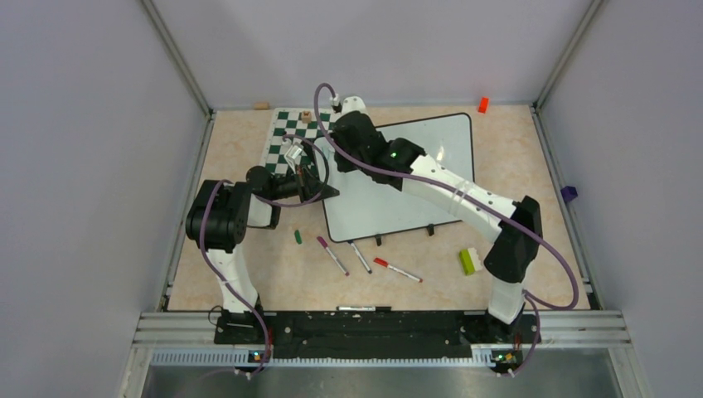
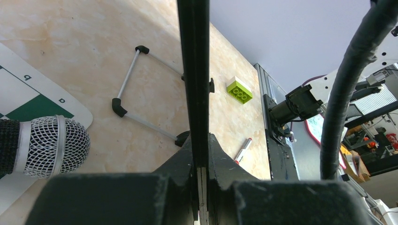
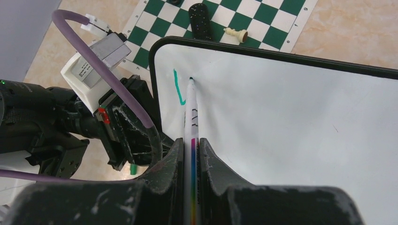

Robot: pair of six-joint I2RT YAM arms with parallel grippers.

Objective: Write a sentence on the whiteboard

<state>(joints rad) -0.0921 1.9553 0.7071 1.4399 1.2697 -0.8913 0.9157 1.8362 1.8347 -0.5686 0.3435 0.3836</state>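
Left gripper (image 2: 199,140) is clamped on the whiteboard (image 3: 281,117) edge, probably to keep it from sliding (board sits beside the chess mat (image 3: 263,18)). Right gripper (image 3: 192,145) pinches a marker (image 3: 192,112), tip by the first teal stroke (image 3: 178,89).

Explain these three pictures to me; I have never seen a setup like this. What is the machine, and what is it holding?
Two robot arms are bolted at the near edge of a table. One picture looks down from above; the other two come from a camera on each wrist. The left gripper pinches the edge of the whiteboard. The right gripper holds a marker, its tip on the board beside a first green stroke. A chess mat, three loose markers and a green brick also lie on the table.
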